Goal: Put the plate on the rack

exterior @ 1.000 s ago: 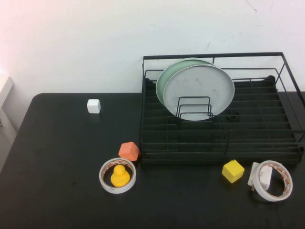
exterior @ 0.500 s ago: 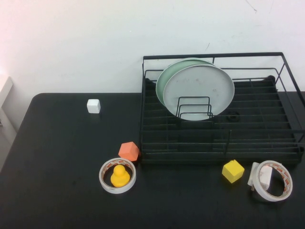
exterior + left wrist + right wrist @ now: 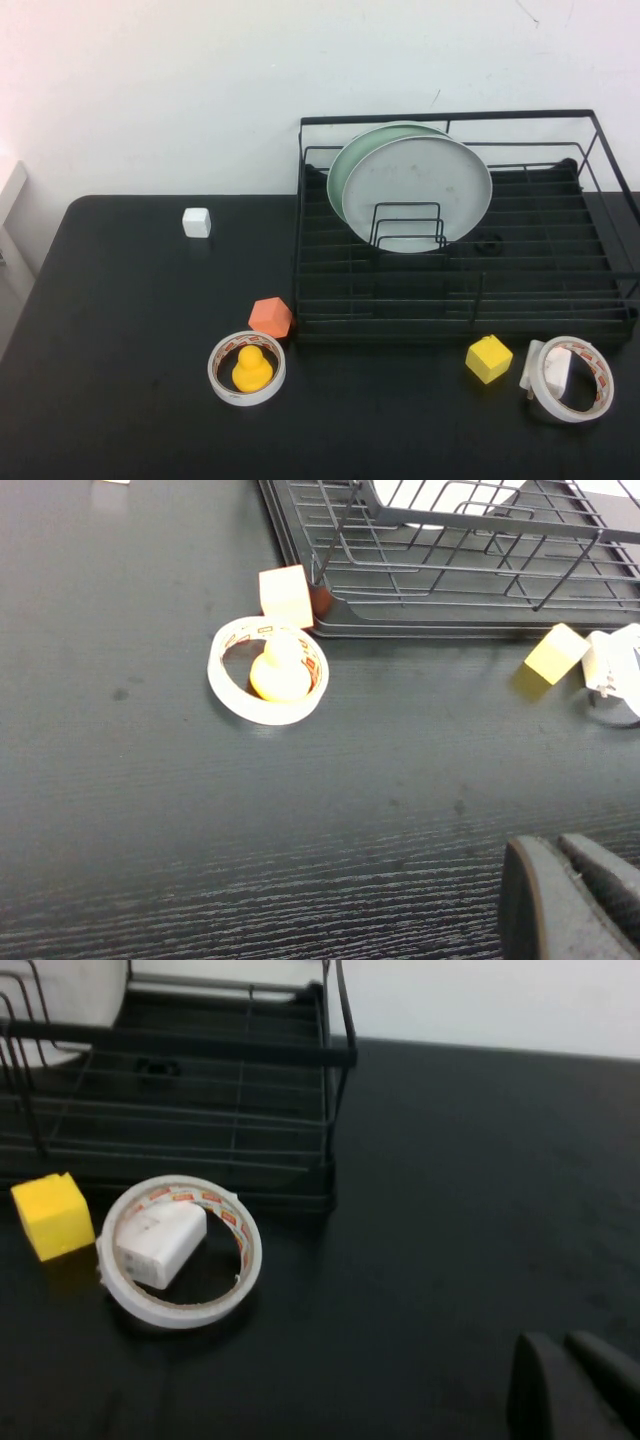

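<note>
Beside rack (image 3: 460,230): cubes, tape rolls

Two plates stand in the one rack (image 3: 560,290): a grey-white plate (image 3: 418,190) in front and a green plate (image 3: 345,170) behind it. Three small blocks sit on the table (image 3: 120,380), a white block (image 3: 197,222), an orange block (image 3: 270,317) and a yellow block (image 3: 489,358). There are two tape rolls, the left tape roll (image 3: 222,385) ringing a single yellow duck (image 3: 251,369) and the right tape roll (image 3: 592,392) ringing a single white plug (image 3: 550,372), and each wrist view shows one gripper, the left gripper (image 3: 570,900) and the right gripper (image 3: 570,1385), two in all.
</note>
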Available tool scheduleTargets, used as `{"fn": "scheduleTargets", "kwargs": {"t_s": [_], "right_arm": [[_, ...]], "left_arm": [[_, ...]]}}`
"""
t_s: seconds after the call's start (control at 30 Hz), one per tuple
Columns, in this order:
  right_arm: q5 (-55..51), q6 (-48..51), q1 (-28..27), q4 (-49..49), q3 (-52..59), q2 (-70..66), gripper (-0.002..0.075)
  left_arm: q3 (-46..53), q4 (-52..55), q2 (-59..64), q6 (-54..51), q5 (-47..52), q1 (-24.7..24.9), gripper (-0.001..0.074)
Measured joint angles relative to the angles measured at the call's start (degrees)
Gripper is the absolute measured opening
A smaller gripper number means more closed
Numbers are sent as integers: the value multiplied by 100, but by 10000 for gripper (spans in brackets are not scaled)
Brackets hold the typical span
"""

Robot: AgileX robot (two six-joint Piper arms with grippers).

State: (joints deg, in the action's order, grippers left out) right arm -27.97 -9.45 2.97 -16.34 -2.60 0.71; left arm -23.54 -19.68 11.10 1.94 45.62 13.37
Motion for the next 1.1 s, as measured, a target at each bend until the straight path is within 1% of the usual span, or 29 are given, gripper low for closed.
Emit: {"fn": "scheduleTargets", "kwargs": {"t_s": [0.13,0.23,0.4,0.5,0.7,0.93,1.1], "right_arm": [[11,81,-19,23,24,0,11],[81,395,-127,188,65,0,11],[737,676,-414,285,342,0,11],[1112,701,-464,322,401,0,11],[1068,768,-473,332,401,0,11],[1068,1595,-473,763,401,0,11],[1078,1733,-473,983,401,0,11]], "left_arm": [[0,-12,0,0,0,0,-1],[0,-12,0,0,0,0,-1],[0,-15,0,0,0,0,-1],[0,-15,0,0,0,0,-1],[0,-15,0,15,0,0,-1],[0,-15,0,15,0,0,-1],[0,-15,0,-30,0,0,-1]]}}
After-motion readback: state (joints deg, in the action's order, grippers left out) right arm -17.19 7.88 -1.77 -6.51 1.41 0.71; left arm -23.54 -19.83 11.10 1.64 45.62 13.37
